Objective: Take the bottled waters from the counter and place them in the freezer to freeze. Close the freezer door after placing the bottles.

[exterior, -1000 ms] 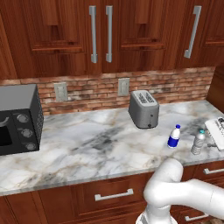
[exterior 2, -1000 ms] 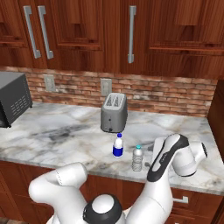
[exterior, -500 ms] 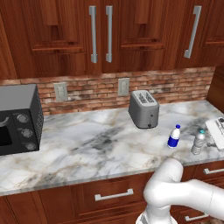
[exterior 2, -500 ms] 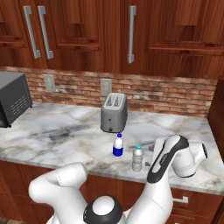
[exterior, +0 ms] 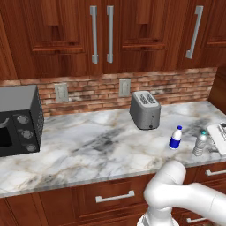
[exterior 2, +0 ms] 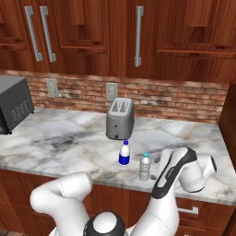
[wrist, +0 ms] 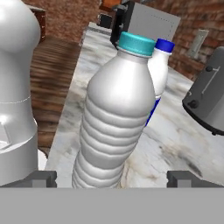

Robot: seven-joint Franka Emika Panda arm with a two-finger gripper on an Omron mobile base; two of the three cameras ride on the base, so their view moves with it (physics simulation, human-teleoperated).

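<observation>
Two bottled waters stand near the front edge of the counter [exterior: 97, 145], right of centre. One has a blue cap and blue label [exterior: 175, 138] [exterior 2: 124, 153]. The other is clear and ribbed with a teal cap [exterior: 200, 143] [exterior 2: 145, 167]. My gripper [exterior: 212, 140] [exterior 2: 158, 162] is just right of the clear bottle, at its height. In the hand view the clear bottle [wrist: 116, 118] rises close in front of the gripper [wrist: 113, 179], whose jaws are open and do not touch it; the blue-capped bottle [wrist: 159, 65] is behind. The freezer and its door are out of view.
A grey toaster [exterior: 145, 110] [exterior 2: 120, 119] stands behind the bottles by the brick wall. A black microwave [exterior: 17, 119] sits at the counter's left end. Wood cabinets with bar handles hang above, and drawers run below the counter edge.
Hardly anything differs: the hand stays beside the clear bottle with its jaws wide, and both bottles stand where they were.
</observation>
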